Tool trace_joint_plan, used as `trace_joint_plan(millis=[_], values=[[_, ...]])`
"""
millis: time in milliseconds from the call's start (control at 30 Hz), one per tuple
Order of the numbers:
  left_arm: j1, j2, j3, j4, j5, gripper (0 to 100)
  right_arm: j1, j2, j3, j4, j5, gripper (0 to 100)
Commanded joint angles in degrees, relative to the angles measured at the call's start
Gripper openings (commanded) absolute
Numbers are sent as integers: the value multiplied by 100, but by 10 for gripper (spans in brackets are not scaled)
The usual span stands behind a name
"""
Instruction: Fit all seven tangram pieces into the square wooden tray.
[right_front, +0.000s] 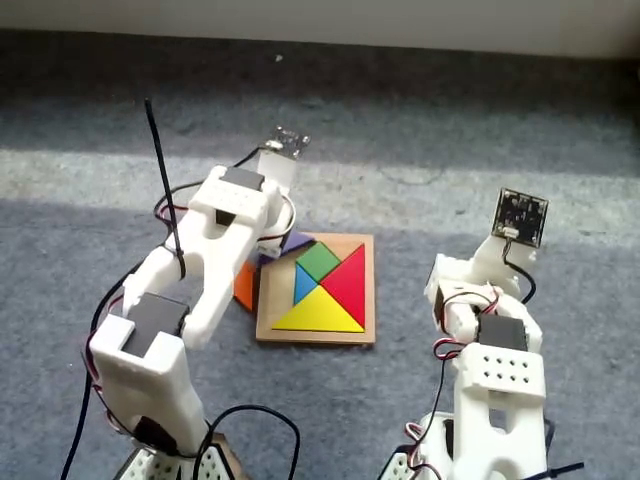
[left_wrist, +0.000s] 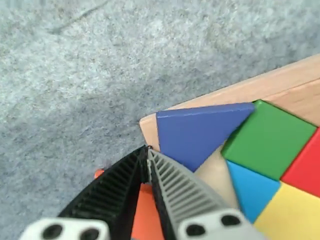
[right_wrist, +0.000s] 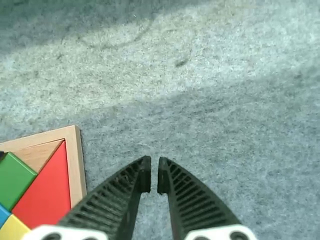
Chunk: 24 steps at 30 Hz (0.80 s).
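On the grey carpet (right_front: 450, 150) lies the square wooden tray (right_front: 315, 339). The left gripper (left_wrist: 148, 150) is at the tray's far-left corner, fingers pressed together and holding nothing. The right gripper (right_wrist: 154, 175) is over carpet right of the tray, all but closed and empty. In the tray sit the yellow triangle (right_front: 318, 314), red triangle (right_front: 345, 280), green square (right_front: 318, 261) and light blue triangle (right_front: 303, 283). A dark blue triangle (left_wrist: 197, 132) overlaps that corner, and an orange piece (left_wrist: 145, 217) lies just outside it.
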Motion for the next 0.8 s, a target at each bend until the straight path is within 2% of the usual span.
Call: trace_joint_plan(millis=[0,467,767], values=[[163,-84,-242,79,18,5,-40,-101,-31,-136,62,37],[110,-470,-233,26,62,5,-48,-101,-31,-136,62,37],[110,-462,127,-1820,62,5,-48,-101,-31,-136,62,37]])
